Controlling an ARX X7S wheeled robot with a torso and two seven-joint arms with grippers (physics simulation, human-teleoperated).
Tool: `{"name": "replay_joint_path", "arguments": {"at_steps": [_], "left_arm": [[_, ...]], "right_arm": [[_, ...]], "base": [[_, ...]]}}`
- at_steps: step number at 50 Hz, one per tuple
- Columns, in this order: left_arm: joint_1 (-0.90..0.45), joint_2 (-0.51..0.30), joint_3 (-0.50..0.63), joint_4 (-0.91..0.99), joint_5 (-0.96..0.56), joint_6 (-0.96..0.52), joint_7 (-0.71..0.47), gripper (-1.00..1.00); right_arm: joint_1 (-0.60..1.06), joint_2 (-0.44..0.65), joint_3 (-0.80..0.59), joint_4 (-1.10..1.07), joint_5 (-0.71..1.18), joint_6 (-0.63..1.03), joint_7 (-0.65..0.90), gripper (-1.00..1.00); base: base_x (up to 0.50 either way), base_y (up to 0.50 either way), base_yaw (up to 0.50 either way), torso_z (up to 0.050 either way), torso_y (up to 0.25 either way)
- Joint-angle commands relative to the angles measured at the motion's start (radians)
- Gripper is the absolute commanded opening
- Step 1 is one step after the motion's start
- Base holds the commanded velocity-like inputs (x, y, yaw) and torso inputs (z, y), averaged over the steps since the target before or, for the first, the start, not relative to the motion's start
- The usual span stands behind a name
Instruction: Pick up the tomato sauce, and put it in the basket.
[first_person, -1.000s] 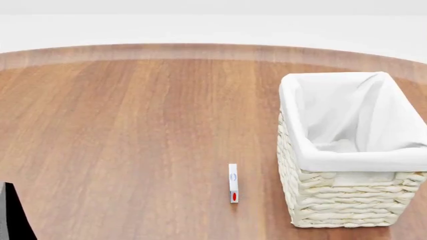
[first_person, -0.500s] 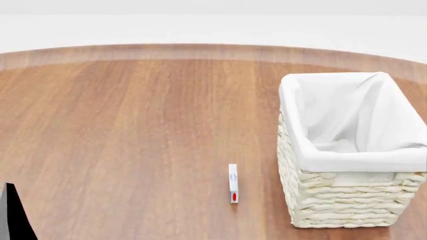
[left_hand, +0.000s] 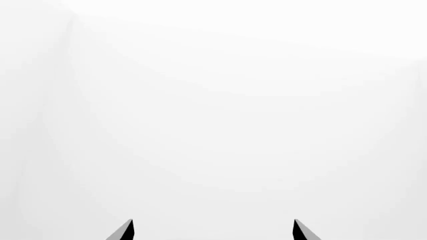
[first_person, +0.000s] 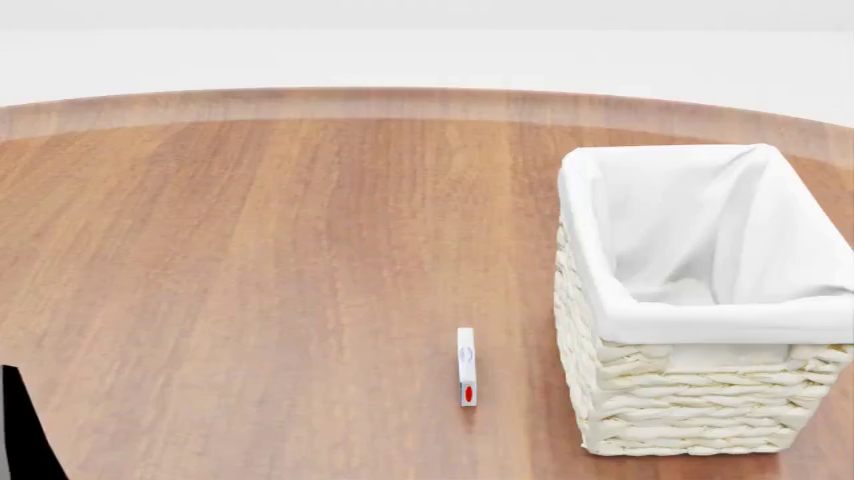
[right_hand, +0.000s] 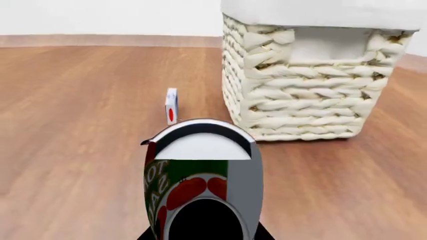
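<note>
Red-and-green tomato sauce (right_hand: 193, 185) sits in the right gripper (right_hand: 200, 227), near the basket (right_hand: 300, 85).

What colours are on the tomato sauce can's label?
Red and green on the tomato sauce, seen best in the right wrist view.

The tomato sauce can (right_hand: 200, 185), red-and-green labelled, fills the lower centre of the right wrist frame. The cream wicker basket (first_person: 694, 400), white-lined, stands upright at right.
</note>
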Motion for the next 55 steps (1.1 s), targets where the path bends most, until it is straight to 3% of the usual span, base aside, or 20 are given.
{"name": "replay_joint_path", "arguments": {"at_steps": [1, 28, 55], "left_arm": [[0.001, -0.004, -0.002, 0.001, -0.004, 0.003, -0.005, 1.00], [0.004, -0.011, 0.007, 0.001, -0.001, 0.009, -0.011, 1.00], [0.019, -0.024, -0.002, 0.017, 0.013, 0.006, -0.032, 1.00]], "right_arm": [[-0.005, 0.035, 0.004, -0.166, -0.083, 0.047, 0.047, -1.00], [0.202, 0.094, 0.000, -0.454, -0.266, 0.213, 0.051, -1.00], [0.705, 0.154, 0.072, -0.506, -0.321, 0.483, -0.093, -1.00]], "base": [[0.00, 0.00, 0.00, 0.000, 0.000], [0.00, 0.00, 0.00, 0.000, 0.000], [0.00, 0.00, 0.00, 0.000, 0.000]]}}
